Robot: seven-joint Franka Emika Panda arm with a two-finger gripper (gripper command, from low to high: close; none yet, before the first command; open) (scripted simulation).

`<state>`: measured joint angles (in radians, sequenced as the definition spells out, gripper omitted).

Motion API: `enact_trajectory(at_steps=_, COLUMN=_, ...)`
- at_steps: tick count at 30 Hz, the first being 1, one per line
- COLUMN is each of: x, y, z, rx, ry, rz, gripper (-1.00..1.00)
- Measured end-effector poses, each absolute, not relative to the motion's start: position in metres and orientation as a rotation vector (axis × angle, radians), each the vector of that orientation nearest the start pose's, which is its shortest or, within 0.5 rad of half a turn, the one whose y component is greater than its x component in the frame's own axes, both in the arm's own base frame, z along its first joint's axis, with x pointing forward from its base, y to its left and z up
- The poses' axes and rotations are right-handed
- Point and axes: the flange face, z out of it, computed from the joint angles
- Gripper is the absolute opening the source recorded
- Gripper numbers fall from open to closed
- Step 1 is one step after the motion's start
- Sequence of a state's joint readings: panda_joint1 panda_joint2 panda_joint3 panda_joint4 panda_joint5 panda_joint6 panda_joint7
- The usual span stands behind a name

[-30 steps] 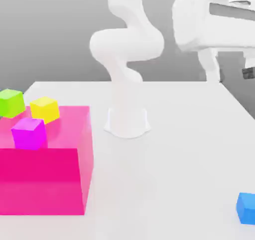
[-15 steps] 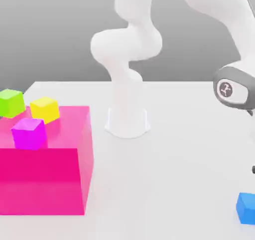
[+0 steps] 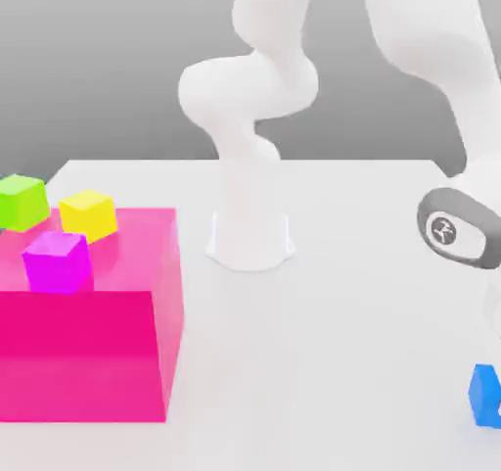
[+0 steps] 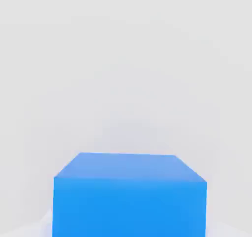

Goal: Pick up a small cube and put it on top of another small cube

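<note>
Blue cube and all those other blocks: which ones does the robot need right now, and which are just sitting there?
Needed for the job:
blue cube, the one the arm is over

Could be the cube it gets stacked on, can't tell which:
green cube
yellow cube
magenta cube

Just there:
big pink block

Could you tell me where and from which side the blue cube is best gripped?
Probably from straight above, closing on two opposite vertical side faces. The blue cube is held just above the white table with its top face level and the gripper's fingers on two opposite sides, and the arm is already over it at the exterior view's right.
</note>
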<state>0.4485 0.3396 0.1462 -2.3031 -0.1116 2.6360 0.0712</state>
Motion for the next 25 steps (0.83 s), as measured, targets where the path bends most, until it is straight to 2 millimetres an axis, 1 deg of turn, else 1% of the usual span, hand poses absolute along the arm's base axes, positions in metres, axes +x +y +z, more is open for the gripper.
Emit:
enact_trajectory(at_steps=3, x=0.475, y=0.229, z=0.246, rx=-3.102, ry=-0.646, rz=-0.016, gripper=-1.00)
enact_trajectory(at_steps=6, x=0.499, y=0.155, z=0.287, rx=-3.163, ry=-0.336, rz=-0.024, gripper=-1.00)
enact_trajectory(at_steps=7, x=0.505, y=0.124, z=0.300, rx=-3.176, ry=-0.213, rz=-0.025, gripper=-1.00)
enact_trajectory(at_steps=9, x=0.512, y=0.049, z=0.329, rx=-3.186, ry=0.082, rz=-0.025, gripper=-1.00)
enact_trajectory(at_steps=11, x=0.505, y=-0.028, z=0.364, rx=-3.161, ry=0.399, rz=-0.024, gripper=-1.00)
enact_trajectory(at_steps=12, x=0.496, y=-0.061, z=0.382, rx=-3.136, ry=0.542, rz=-0.022, gripper=-1.00)
enact_trajectory(at_steps=15, x=0.462, y=-0.135, z=0.424, rx=-3.041, ry=0.882, rz=-0.014, gripper=-1.00)
enact_trajectory(at_steps=17, x=0.429, y=-0.186, z=0.448, rx=-2.945, ry=1.113, rz=-0.005, gripper=-1.00)
enact_trajectory(at_steps=18, x=0.418, y=-0.200, z=0.448, rx=-2.912, ry=1.181, rz=-0.002, gripper=-1.00)
enact_trajectory(at_steps=19, x=0.413, y=-0.208, z=0.440, rx=-2.895, ry=1.214, rz=0.000, gripper=-1.00)
enact_trajectory(at_steps=21, x=0.409, y=-0.213, z=0.413, rx=-2.881, ry=1.239, rz=0.001, gripper=-1.00)
enact_trajectory(at_steps=22, x=0.407, y=-0.214, z=0.402, rx=-2.879, ry=1.244, rz=0.001, gripper=1.00)
enact_trajectory(at_steps=25, x=0.407, y=-0.214, z=0.402, rx=-2.879, ry=1.243, rz=0.001, gripper=1.00)
